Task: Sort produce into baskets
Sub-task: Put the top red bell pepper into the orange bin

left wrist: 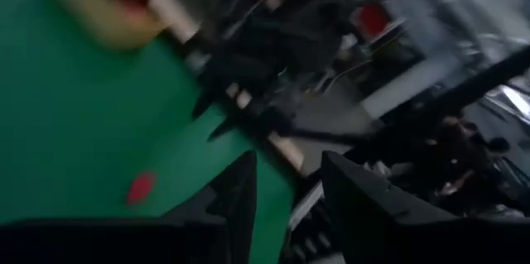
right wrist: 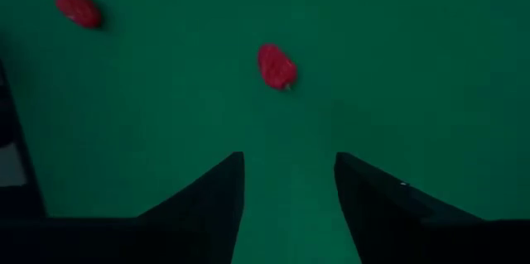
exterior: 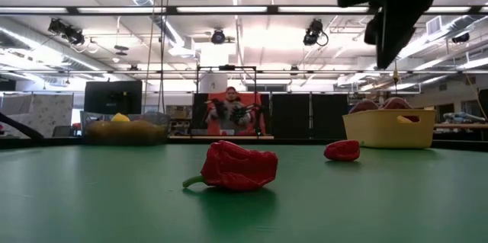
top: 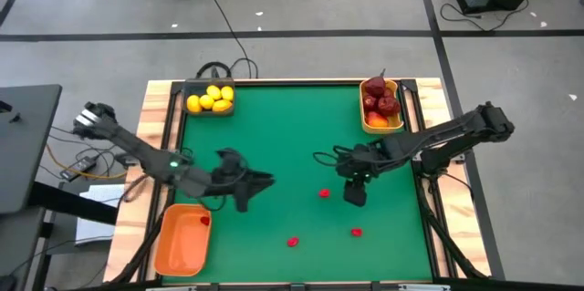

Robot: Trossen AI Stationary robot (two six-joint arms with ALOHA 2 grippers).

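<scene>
Three small red pieces of produce lie on the green table: one (top: 324, 193) mid-table, one (top: 293, 242) and one (top: 356, 233) nearer the front edge. A fourth red piece (top: 204, 220) lies in the orange basket (top: 178, 245). My right gripper (top: 354, 196) hangs above the table, pointing down, just right of the mid-table piece (right wrist: 276, 65). It is open (right wrist: 290, 185) and has nothing between its fingers. My left gripper (top: 265, 180) points roughly level toward the table's right, above the table beside the orange basket. It is open (left wrist: 286, 206) and empty too.
A dark grey basket (top: 196, 111) of yellow lemons stands at the far left. A yellow basket (top: 364, 109) of red apples stands at the far right. In the low view the front red pieces (exterior: 232, 167) (exterior: 341, 150) lie on bare green table.
</scene>
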